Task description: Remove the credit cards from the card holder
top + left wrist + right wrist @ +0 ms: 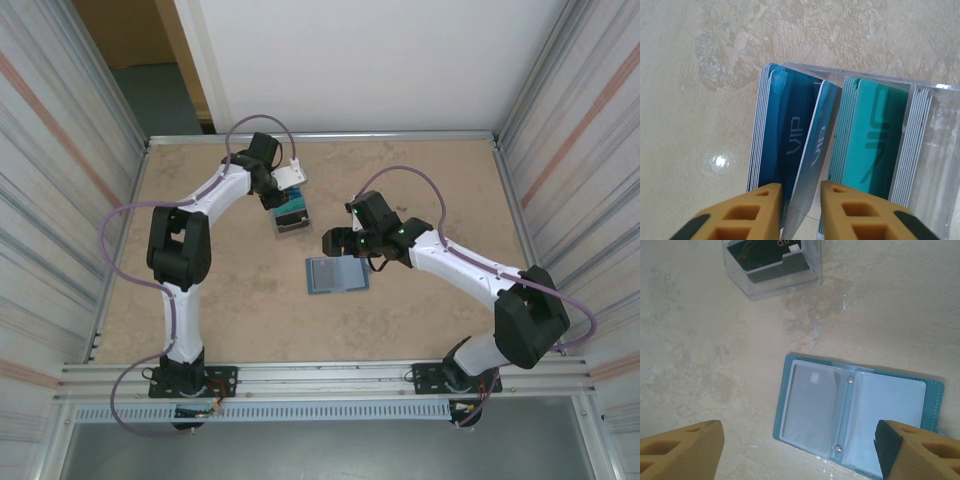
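The card holder (336, 274) lies open and flat on the table, its clear pocket panels (815, 410) facing up inside a teal-blue rim (782, 400). A pale card shape shows through the left pocket. My right gripper (800, 440) hovers over it, open wide; from above it (343, 241) sits at the holder's far edge. The credit cards stand in a clear box (292, 215): a blue stack (782, 125) and a teal stack (875, 135). One blue card (815, 145) leans between the fingers of my left gripper (800, 187), whose jaws stand apart, wider than the card.
The clear box (772, 265) also holds dark cards at its near end. Metal rails edge the table (200, 300), with corrugated walls left and right. Bare tabletop lies around the holder and to the right of the box.
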Available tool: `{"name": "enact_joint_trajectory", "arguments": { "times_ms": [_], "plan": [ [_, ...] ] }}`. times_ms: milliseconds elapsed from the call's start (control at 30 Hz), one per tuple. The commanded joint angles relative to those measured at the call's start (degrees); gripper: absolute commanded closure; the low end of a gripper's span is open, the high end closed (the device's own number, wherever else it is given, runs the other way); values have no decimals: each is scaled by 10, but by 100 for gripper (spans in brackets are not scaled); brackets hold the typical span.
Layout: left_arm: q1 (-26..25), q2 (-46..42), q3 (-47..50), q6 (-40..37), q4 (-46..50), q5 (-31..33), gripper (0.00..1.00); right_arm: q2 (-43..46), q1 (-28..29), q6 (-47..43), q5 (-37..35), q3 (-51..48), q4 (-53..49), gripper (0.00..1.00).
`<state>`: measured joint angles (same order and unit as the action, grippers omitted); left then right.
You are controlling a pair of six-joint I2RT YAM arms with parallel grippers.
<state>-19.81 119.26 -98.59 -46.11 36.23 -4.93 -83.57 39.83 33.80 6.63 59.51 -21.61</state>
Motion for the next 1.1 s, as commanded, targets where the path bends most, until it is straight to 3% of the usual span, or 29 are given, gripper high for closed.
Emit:
{"name": "enact_joint_trajectory", "arguments": {
  "times_ms": [0, 167, 267, 367, 433, 467, 833, 1067],
  "plan": [
    [4, -1, -19, 3, 19, -20, 69, -10, 6, -8, -17, 23, -18, 23],
    [1, -35, -9, 16, 28, -46, 64, -21, 22, -20, -43, 36, -40, 29],
    [0, -71, 11, 41, 22, -65, 56, -35, 39, -28, -66, 49, -65, 32],
    [0, -115, 48, 88, -12, -71, 32, -53, 56, -33, -77, 63, -84, 39],
    [0, -147, 83, 127, -47, -64, 8, -64, 63, -35, -80, 67, -90, 43],
    [0, -165, 104, 152, -68, -57, 1, -71, 69, -35, -77, 68, -90, 45],
    [1, -348, 308, 408, -203, 5, 1, -151, 120, -55, -116, 116, -138, 56],
    [1, -476, 466, 545, -342, 30, 1, -208, 137, -68, -133, 147, -160, 58]
  ]
}}
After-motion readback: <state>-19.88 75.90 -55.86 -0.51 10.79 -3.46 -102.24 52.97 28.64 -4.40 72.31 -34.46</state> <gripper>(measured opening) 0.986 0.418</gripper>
